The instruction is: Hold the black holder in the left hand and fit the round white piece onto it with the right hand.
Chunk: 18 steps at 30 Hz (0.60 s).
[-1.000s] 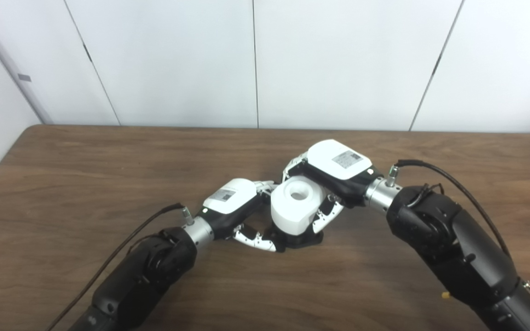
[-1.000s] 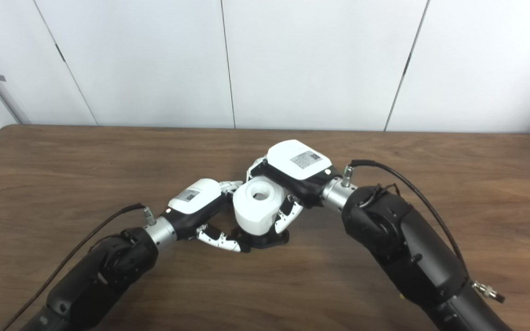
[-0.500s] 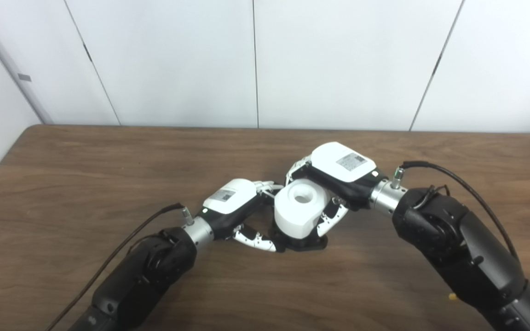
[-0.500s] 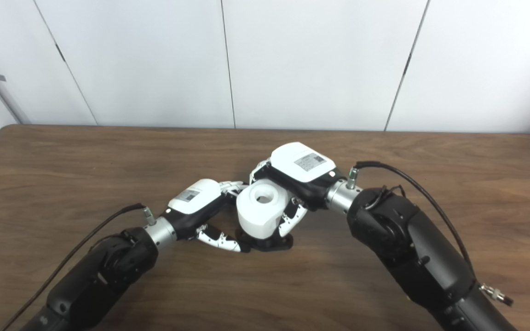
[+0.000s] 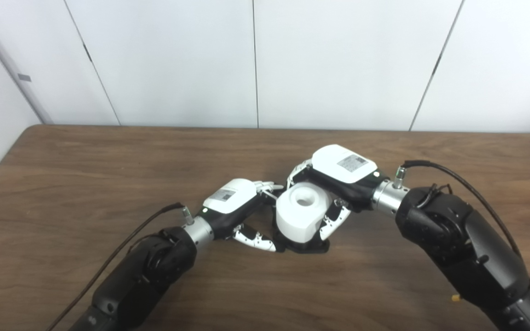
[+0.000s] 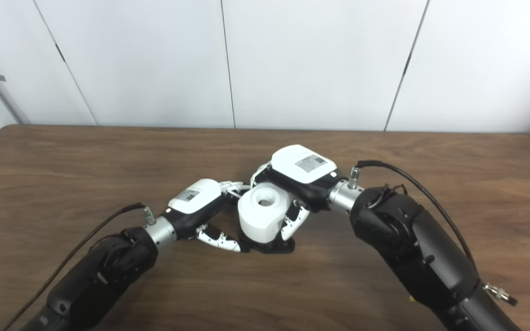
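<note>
At frame centre, the right hand is gripping the round white piece atop the black holder, which the left hand is clasping on the brown wooden table; white wall panels are filling the top.

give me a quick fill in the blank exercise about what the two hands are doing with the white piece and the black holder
1. The right robot hand grips the round white piece, whose top shows a round ____.
2. The black holder sits directly ____ the white piece.
3. The left robot hand steadies the holder, which rests on the ____ table.
4. The cable on the right arm is coloured ____.

Missing words: hole; under; wooden; black
</note>
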### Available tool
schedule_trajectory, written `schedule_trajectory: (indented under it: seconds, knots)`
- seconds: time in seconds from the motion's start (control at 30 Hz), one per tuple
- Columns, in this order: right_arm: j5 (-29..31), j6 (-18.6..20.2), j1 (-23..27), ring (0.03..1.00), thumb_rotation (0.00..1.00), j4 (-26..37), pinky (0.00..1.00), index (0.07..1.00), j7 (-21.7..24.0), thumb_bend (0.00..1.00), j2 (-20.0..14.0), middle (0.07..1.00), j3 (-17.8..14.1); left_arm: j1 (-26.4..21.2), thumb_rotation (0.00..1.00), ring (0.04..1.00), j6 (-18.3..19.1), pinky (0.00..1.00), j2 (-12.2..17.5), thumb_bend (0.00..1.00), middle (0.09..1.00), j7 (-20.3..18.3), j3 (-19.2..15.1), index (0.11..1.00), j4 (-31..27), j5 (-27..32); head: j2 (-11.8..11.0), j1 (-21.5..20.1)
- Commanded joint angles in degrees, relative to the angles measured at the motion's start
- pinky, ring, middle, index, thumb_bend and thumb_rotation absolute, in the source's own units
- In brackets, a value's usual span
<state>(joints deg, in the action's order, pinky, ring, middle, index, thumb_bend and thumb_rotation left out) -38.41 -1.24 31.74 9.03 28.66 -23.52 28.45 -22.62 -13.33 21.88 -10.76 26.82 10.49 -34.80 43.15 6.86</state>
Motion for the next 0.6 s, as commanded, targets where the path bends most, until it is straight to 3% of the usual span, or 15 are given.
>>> schedule_trajectory:
  seconds: [0.0,0.3,0.57]
  knots:
    - [-0.9,0.3,-0.7,0.748,0.15,-1.0,0.75,0.479,3.2,0.53,-1.1,0.696,0.7,1.2,0.06,0.917,0.9,0.90,-0.2,0.52,0.887,-2.7,1.1,0.484,0.3,-1.1,-0.1,0.0]
    - [-1.2,1.6,-0.9,0.737,0.15,-2.0,0.73,0.479,1.2,0.52,2.3,0.694,-0.2,1.2,0.06,0.918,0.8,0.90,-1.1,0.52,0.889,-2.8,1.3,0.485,0.4,-0.7,0.4,0.4]
    - [-1.4,2.2,-0.8,0.745,0.14,-2.4,0.73,0.479,1.6,0.52,2.7,0.695,-0.5,1.2,0.06,0.923,0.9,0.90,-1.1,0.52,0.893,-3.2,1.3,0.485,0.5,-0.7,0.5,0.5]
